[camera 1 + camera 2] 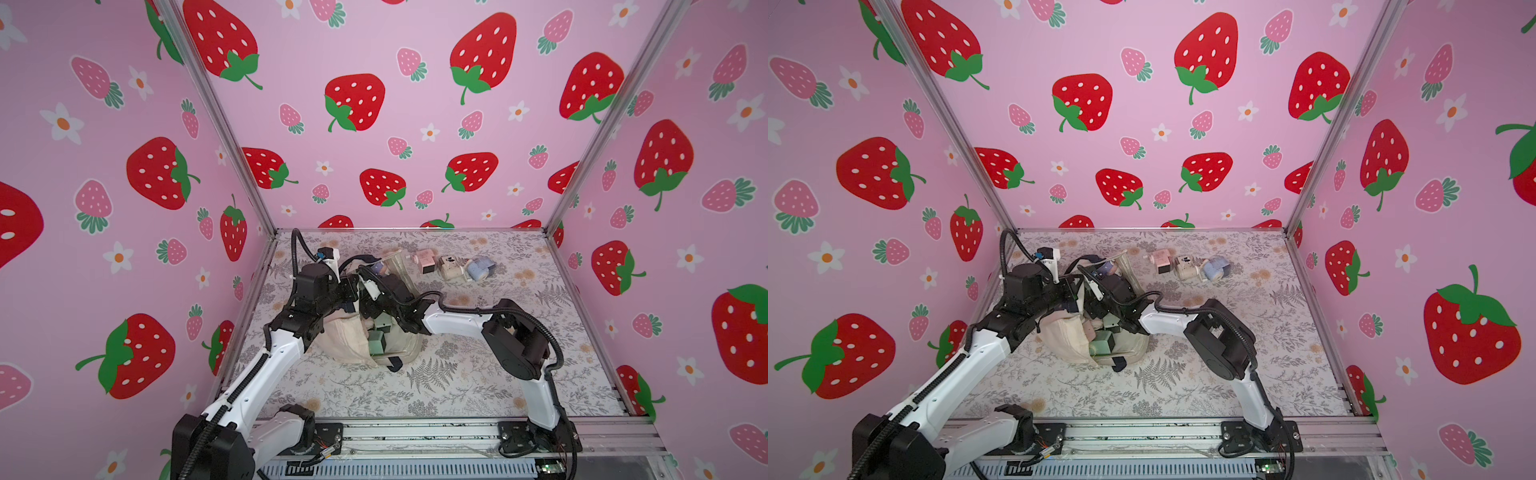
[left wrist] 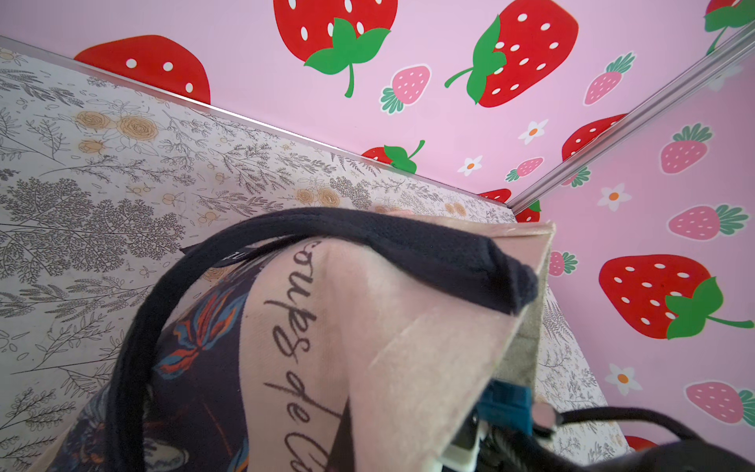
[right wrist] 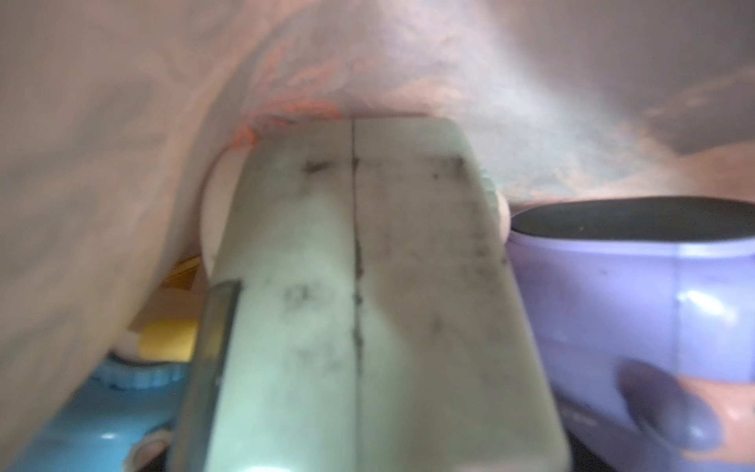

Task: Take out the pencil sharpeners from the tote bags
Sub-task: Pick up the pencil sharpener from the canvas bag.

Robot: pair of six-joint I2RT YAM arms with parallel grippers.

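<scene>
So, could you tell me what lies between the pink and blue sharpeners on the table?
A cream sharpener lies between the pink sharpener and the blue sharpener, shown in both top views.

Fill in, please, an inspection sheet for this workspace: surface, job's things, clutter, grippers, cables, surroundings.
Surface: floral-print tabletop, lying flat.
Job's things: cream tote bag at the centre, mouth open. Grey-green sharpeners show in it. The right wrist view adds a purple sharpener and a blue sharpener inside. A pink sharpener, cream sharpener and pale blue sharpener lie out at the back.
Clutter: nothing seen.
Grippers: left gripper shut, apparently holding the tote's rim up. Right gripper inside the bag mouth, jaws hidden.
Cables: black conduit along each arm; loose wires at the front rail.
Surroundings: strawberry-print walls, aluminium frame.
</scene>
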